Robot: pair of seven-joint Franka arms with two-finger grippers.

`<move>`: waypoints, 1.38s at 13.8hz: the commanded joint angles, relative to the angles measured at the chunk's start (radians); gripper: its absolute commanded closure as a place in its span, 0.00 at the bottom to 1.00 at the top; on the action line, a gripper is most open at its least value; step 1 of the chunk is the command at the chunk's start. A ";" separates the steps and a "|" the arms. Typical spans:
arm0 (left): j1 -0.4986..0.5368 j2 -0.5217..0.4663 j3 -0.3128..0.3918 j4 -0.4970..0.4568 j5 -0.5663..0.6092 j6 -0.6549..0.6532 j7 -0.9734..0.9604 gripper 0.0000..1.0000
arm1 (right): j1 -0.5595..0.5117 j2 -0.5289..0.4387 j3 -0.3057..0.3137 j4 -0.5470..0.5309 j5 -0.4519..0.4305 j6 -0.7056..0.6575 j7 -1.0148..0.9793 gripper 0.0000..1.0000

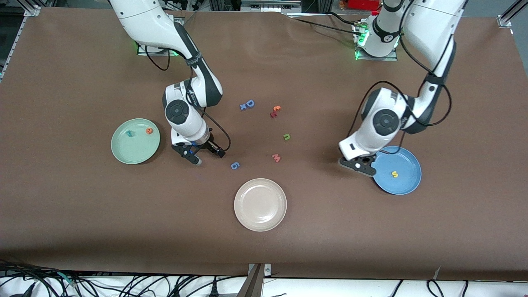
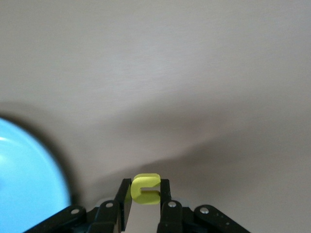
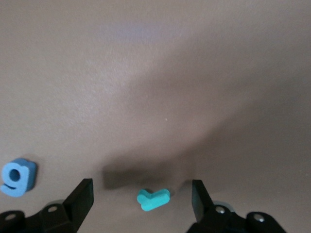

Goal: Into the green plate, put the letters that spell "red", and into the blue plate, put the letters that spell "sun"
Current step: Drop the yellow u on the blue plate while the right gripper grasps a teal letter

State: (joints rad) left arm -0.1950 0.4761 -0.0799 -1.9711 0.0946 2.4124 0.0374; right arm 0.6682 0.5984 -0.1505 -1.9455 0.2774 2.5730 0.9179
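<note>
Brown cloth covers the whole table [image 1: 82, 214], and the foam letters on it are tiny, so that's where the trouble could come from.

Biggest risk is on the right arm's end: the right gripper [image 3: 142, 204] has its jaws spread wide around the teal r [image 3: 153, 199], which lies flat on the cloth between them, not pinched yet. A letter that thin could easily squirt sideways or tip up if the jaws close off-center, and the blue 6 [image 1: 234, 166] sits close by, so a sloppy approach might nudge that too.

The left gripper [image 2: 146, 206] has its jaws pinching the yellow u [image 2: 145, 189] right at the tips, hanging over the table just beside the blue plate [image 1: 408, 181]. The grip looks shallow, so the u might slip out short of the rim.

Otherwise: the yellow s [image 1: 395, 174] is already in the blue plate, the orange e [image 1: 149, 131] and teal d [image 1: 130, 133] are in the green plate [image 1: 123, 154], and the olive n [image 1: 286, 137] is out mid-table.
</note>
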 commanded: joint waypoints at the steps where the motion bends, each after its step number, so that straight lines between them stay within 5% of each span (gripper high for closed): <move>1: 0.064 -0.030 -0.012 0.001 0.036 -0.032 0.094 0.90 | 0.028 0.020 -0.008 0.010 0.020 0.001 0.006 0.13; 6: 0.180 -0.025 -0.012 0.057 0.036 -0.056 0.341 0.90 | 0.030 0.017 -0.015 -0.012 0.017 -0.002 -0.004 0.46; 8: 0.206 -0.007 -0.012 0.084 0.036 -0.056 0.412 0.85 | 0.027 0.015 -0.023 -0.012 0.016 -0.004 -0.005 0.48; 10: 0.218 0.007 -0.011 0.094 0.036 -0.059 0.426 0.56 | 0.027 0.015 -0.026 -0.013 0.014 -0.004 -0.008 0.62; 11: 0.221 0.012 -0.011 0.095 0.034 -0.059 0.427 0.17 | 0.027 0.015 -0.027 -0.016 0.016 -0.004 -0.008 0.69; 12: 0.233 0.013 -0.012 0.095 0.036 -0.059 0.429 0.00 | 0.027 0.015 -0.027 -0.018 0.014 -0.004 -0.008 0.72; 19: 0.223 0.012 -0.066 0.090 0.005 -0.062 0.273 0.00 | 0.027 -0.035 -0.076 -0.007 0.011 -0.115 -0.023 0.72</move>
State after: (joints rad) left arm 0.0286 0.4786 -0.1098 -1.9032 0.0950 2.3741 0.4043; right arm 0.6864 0.5907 -0.1814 -1.9461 0.2775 2.5287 0.9181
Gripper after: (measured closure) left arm 0.000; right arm 0.692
